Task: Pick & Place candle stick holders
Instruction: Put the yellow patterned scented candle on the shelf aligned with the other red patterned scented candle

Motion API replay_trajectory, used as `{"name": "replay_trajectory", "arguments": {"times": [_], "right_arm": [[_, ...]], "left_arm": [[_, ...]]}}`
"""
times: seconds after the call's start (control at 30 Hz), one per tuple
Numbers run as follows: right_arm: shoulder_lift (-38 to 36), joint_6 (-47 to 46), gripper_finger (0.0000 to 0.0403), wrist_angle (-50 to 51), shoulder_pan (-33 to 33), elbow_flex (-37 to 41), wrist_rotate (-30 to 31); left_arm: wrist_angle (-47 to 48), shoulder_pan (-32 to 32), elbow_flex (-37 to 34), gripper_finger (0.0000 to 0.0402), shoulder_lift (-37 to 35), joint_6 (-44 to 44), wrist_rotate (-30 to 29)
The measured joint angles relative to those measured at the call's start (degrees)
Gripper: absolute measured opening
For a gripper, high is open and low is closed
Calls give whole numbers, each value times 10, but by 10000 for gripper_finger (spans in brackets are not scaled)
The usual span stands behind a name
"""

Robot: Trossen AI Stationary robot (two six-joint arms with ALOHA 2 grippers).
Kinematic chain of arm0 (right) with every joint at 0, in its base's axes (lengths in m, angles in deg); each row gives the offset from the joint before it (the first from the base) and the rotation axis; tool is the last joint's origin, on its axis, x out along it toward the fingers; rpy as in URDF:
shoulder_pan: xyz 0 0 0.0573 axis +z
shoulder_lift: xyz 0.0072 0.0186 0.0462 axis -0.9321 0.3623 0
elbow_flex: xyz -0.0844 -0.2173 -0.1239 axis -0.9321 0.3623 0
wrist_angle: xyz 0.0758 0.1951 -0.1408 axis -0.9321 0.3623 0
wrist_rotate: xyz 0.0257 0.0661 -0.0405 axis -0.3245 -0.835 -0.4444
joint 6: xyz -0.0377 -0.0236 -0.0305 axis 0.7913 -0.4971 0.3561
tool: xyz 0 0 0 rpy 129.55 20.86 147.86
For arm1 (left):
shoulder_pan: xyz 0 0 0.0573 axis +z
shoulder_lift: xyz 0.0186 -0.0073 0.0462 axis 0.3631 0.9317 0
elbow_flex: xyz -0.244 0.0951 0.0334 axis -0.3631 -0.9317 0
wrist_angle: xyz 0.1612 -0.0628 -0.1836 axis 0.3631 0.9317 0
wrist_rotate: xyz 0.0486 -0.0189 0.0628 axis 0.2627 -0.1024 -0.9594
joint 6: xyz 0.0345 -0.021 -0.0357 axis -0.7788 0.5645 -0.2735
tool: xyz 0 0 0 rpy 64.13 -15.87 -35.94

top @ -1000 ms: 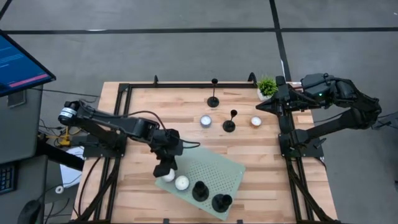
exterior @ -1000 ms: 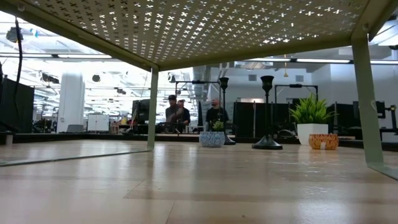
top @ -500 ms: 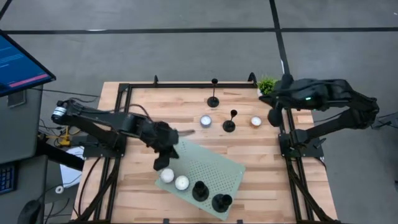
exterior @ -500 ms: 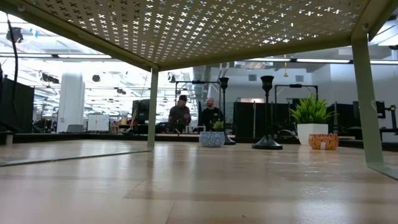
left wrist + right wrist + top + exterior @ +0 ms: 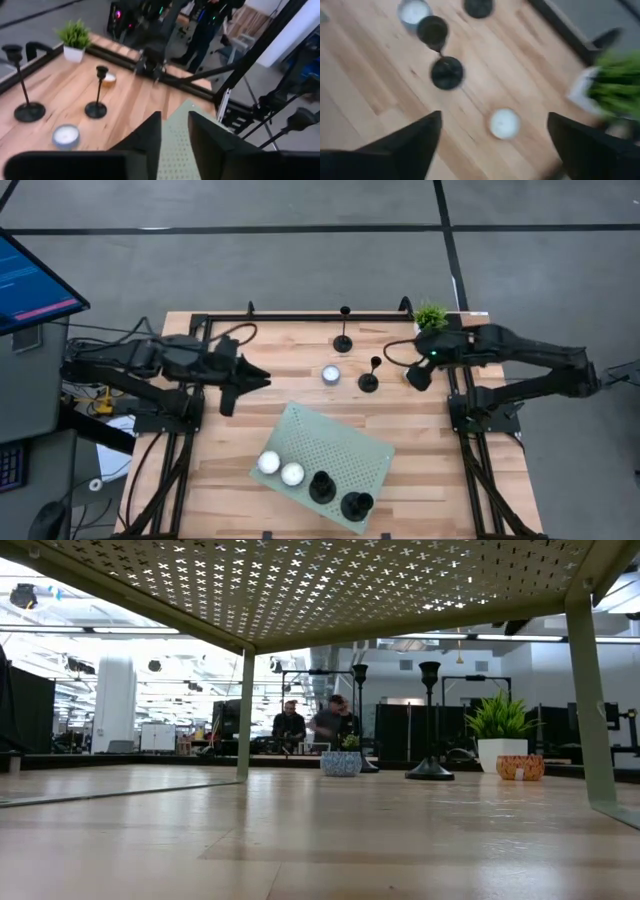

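Observation:
Two black candle stick holders stand on their round bases on the wood table: one at the far middle (image 5: 343,340), one nearer (image 5: 368,382) (image 5: 446,72). Two more (image 5: 322,487) (image 5: 356,505) stand on the green perforated tray (image 5: 345,445), beside two white tealights (image 5: 268,463). My left gripper (image 5: 262,380) (image 5: 175,142) hovers left of the tray's far corner, open by a narrow gap, with nothing between its fingers. My right gripper (image 5: 413,375) (image 5: 495,145) hangs wide open above a tealight (image 5: 504,123), right of the nearer holder.
A tealight in a bluish cup (image 5: 331,374) sits left of the nearer table holder. A small potted plant (image 5: 430,318) stands at the far right corner. A black frame (image 5: 300,317) rims the table. The tray stands on legs (image 5: 246,715). People stand in the room behind.
My left gripper has drawn away from the white tealights at the tray's near left corner and gone toward the table's far left. Both tealights stay on the tray. My right gripper has swung from beside the plant toward the near and left, over the right-hand tealight.

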Motion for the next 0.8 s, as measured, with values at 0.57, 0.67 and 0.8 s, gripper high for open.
{"name": "replay_trajectory", "arguments": {"times": [0.57, 0.67, 0.8], "right_arm": [[-96, -91, 396, -189, -127, 296, -54], [-70, -117, 396, -203, -146, 300, -53], [-32, -122, 395, -230, -160, 301, -52]], "left_arm": [[-24, 0, 0, 225, 7, -37, -27], [-32, 0, 0, 239, 5, -36, -27], [-37, 0, 0, 252, 6, -33, -27]]}}
